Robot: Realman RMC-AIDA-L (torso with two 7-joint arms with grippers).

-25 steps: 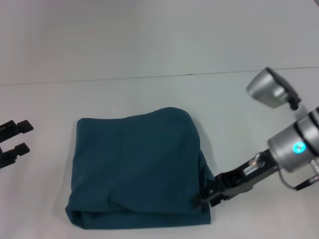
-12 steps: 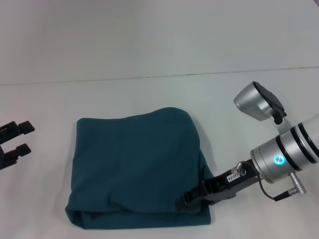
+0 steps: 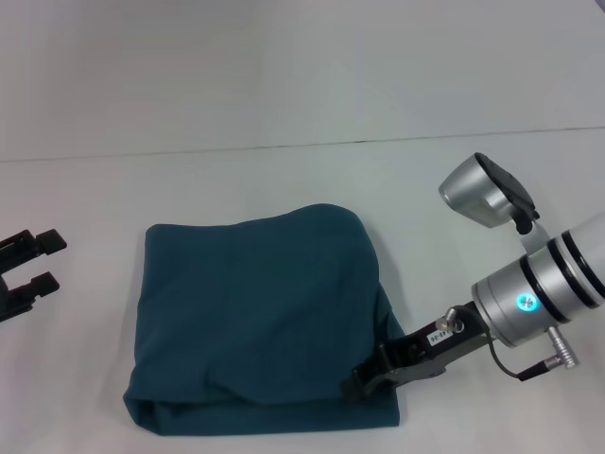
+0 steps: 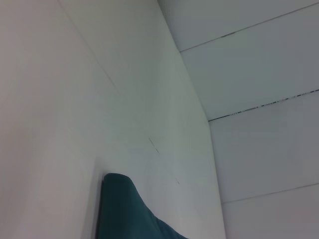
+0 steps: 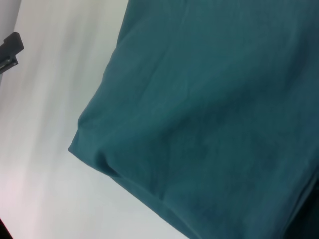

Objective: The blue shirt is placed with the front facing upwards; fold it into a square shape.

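The blue shirt (image 3: 260,317) lies folded into a rough square on the white table, plain fabric up, with no lettering showing. Its near edge shows stacked layers (image 5: 149,189), and a rounded corner of it appears in the left wrist view (image 4: 122,211). My right gripper (image 3: 364,378) rests low over the shirt's near right corner, touching or just above the cloth. At the table's left side my left gripper (image 3: 33,263) is parked and open, well clear of the shirt, holding nothing.
The white table (image 3: 284,180) runs bare around the shirt, with a thin seam line (image 3: 284,147) across the far side. The left gripper's dark tip (image 5: 10,50) shows far off in the right wrist view.
My right gripper slid left onto the shirt's near right corner, then drew back slightly to the right. The shirt and left arm have not moved.
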